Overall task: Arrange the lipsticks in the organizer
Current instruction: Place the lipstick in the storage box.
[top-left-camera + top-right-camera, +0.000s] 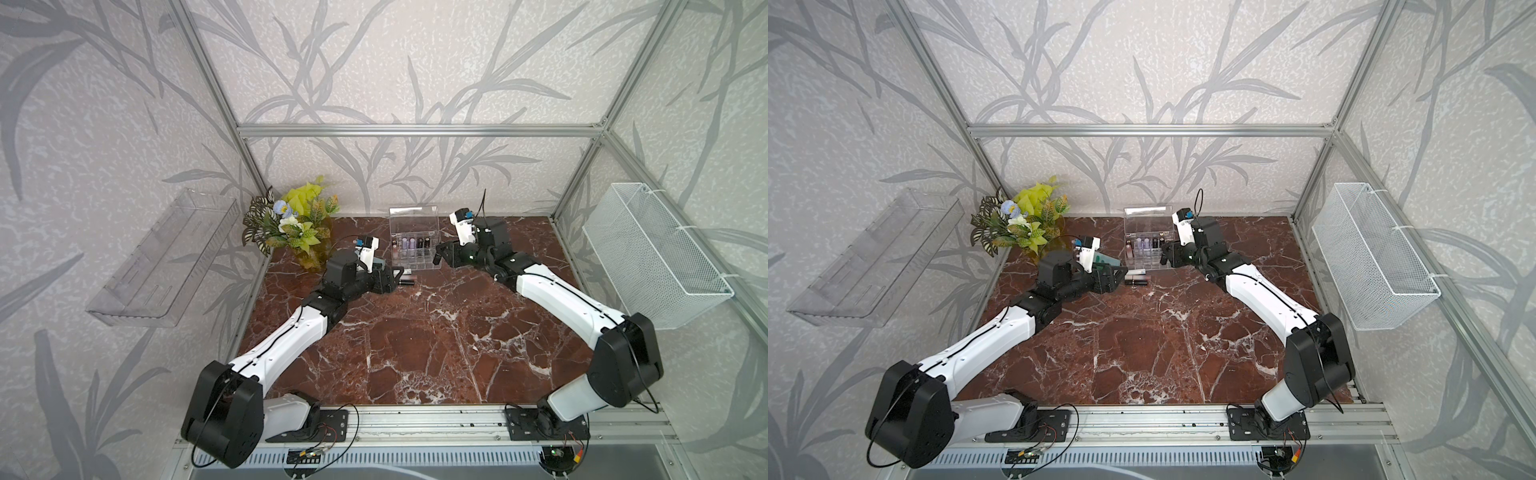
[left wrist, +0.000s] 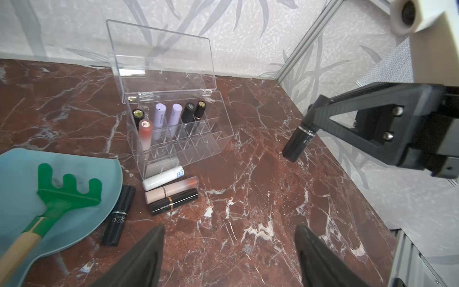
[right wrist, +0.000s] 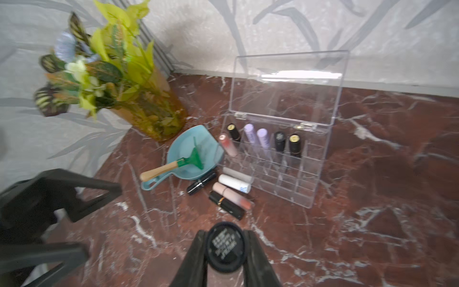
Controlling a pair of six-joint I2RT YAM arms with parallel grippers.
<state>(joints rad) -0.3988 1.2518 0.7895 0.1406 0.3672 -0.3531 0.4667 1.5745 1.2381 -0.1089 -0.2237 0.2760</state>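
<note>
Six lipsticks (image 2: pixel 159 119) upright in open-lidded organizer (image 2: pixel 198 154)

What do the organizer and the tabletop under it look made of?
Organizer: clear hard plastic, probably acrylic, glossy; see-through walls with bright glare. Tabletop: red-brown marble look with white veins, faint sheen; possibly printed laminate.

Red-brown marble tabletop (image 1: pixel 415 353), veined in white. Pale grey wallpaper (image 1: pixel 374 62) with a darker grey leaf pattern. Clear organizer (image 2: pixel 206 146); inside, two pale lilac lipsticks (image 2: pixel 160 116), three black lipsticks (image 2: pixel 188 113), two of them gold-topped, and a pink-to-clear tube (image 2: pixel 145 135). Lower middle of the left wrist frame: white tube (image 2: pixel 161 178) lettered blue, beige tube (image 2: pixel 169 191) with a coral end, gold-banded black tube (image 2: pixel 173 201), black tube (image 2: pixel 119 216) lettered white. Teal scoop (image 2: pixel 19 186), green rake (image 2: pixel 69 191) with a pale wood handle. Black right claw (image 3: pixel 224 248) around a black lipstick with a silver ring (image 2: pixel 298 139). White mesh basket (image 1: pixel 648 257). Bouquet (image 1: pixel 291 220) of yellow-green and striped leaves, blue and white flowers, amber vase (image 3: pixel 159 119).
</note>
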